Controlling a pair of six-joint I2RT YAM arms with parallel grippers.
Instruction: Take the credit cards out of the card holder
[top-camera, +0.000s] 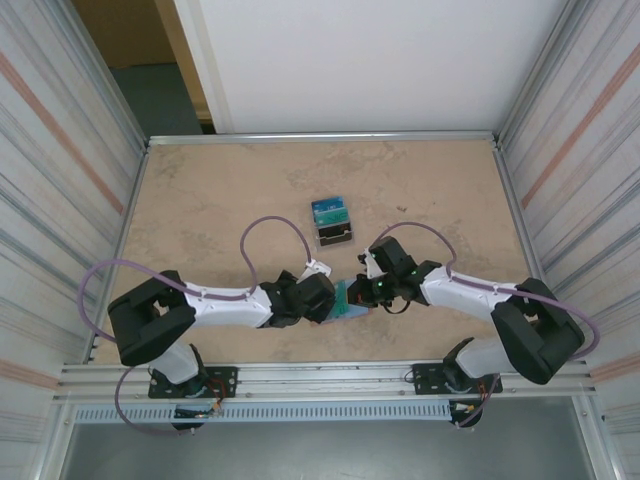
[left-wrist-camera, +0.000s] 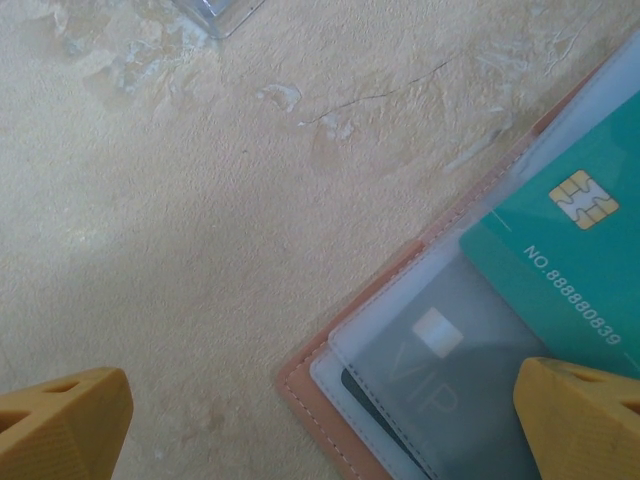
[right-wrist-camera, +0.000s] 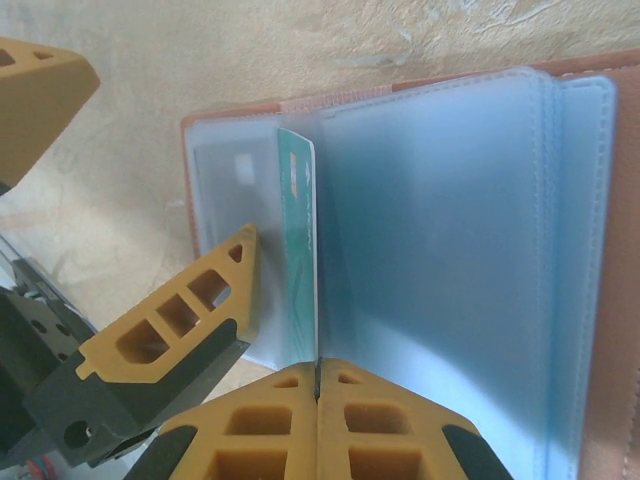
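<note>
**Near zone.** The right hand is pinched flat on the near edge of a teal card. The card stands on edge, partly clear of the transparent sleeves of the card holder. The left hand is positioned just beside it, fingers spread wide with nothing between them. One finger sits over a corner of the holder, the other over bare worktop. Whether either finger touches down cannot be told.

**Middle zone.** The card holder lies open on the worktop between the two hands, salmon cover down and sleeves up. A grey card marked VIP is seated inside a sleeve near the holder's corner.

**Handling (judgement).**
- The cards appear light, thin and stiff, with slick faces. Take hold across an exposed short edge, faces between the pads, and draw in line with the sleeve opening.
- The holder appears light and limp, and is likely to drag along with a card. The free hand should press down a cover corner, clear of the sleeve mouth.
- The sleeve film is soft and may cling to a card or buckle.

**Far zone.** A clear plastic tiered stand showing teal cards sits well apart from the holder.
</note>
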